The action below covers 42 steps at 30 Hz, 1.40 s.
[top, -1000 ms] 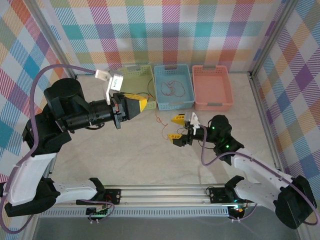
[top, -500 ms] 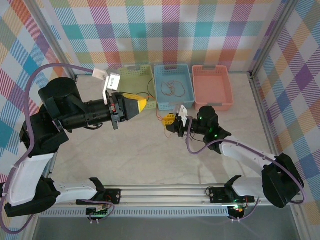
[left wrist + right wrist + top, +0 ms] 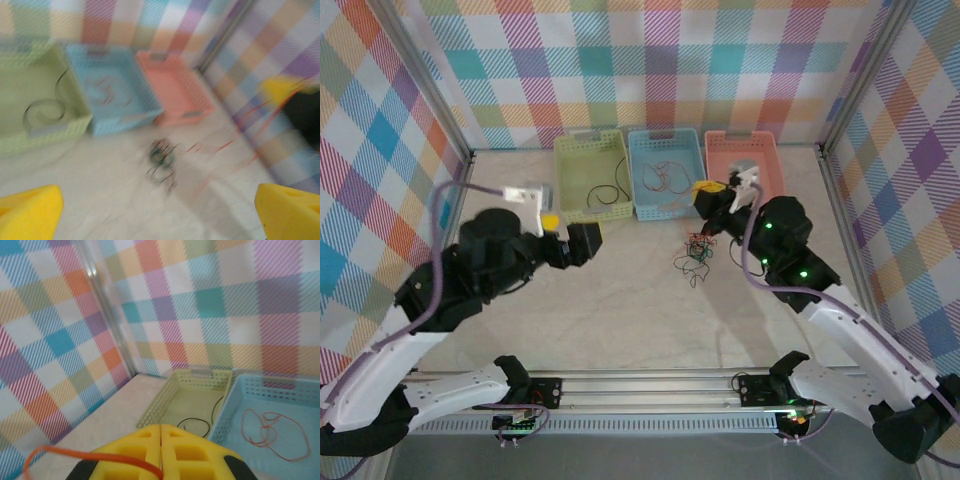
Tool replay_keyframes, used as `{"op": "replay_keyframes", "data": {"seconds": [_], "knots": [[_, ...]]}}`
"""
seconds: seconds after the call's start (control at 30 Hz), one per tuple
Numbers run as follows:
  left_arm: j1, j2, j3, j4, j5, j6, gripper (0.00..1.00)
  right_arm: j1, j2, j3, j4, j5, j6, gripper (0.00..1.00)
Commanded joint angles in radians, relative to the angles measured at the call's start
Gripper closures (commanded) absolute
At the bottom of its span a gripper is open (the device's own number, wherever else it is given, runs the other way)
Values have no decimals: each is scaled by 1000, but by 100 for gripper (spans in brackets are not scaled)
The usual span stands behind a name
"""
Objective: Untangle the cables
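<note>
A small tangle of cables [image 3: 698,250], black, green and red, lies on the table in front of the blue basket [image 3: 667,207]. My right gripper [image 3: 704,187] hangs above it near the baskets. In the right wrist view its yellow fingers [image 3: 195,450] are shut on a red cable [image 3: 100,458] that trails off to the left. My left gripper [image 3: 582,240] stands open to the left of the tangle with nothing between its fingers. The blurred left wrist view shows the tangle [image 3: 162,155] ahead and red strands [image 3: 240,150] rising to the right.
Three baskets stand in a row at the back: a green one [image 3: 570,160] holding a black cable [image 3: 615,190], the blue one holding a red cable [image 3: 665,178], and a pink one [image 3: 745,205]. Checkered walls and metal posts enclose the table.
My left gripper has opened and drawn back to the left. My right gripper has shut on the red cable and risen toward the baskets, and the tangle now lies further right.
</note>
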Motion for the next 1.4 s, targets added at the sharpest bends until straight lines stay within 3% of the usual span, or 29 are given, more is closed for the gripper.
{"op": "replay_keyframes", "data": {"seconds": [0.0,0.1,0.23,0.53,0.67,1.0,1.37], "knots": [[-1,-84,-157,82,-52,-50,1,1,-16,81,-132,100,92,100],[-1,-83,-249,156,85,-34,1,2,-9,147,-142,91,120,100],[-1,-49,-327,273,186,-18,1,2,15,242,-166,69,173,100],[-2,146,-355,559,454,76,4,1,84,426,-204,68,273,100],[-16,262,-307,650,468,129,8,2,104,443,-181,62,327,100],[-62,495,-128,766,513,275,8,2,127,491,-203,47,374,100],[-62,678,-23,910,399,390,29,2,127,498,-231,6,411,100]]}}
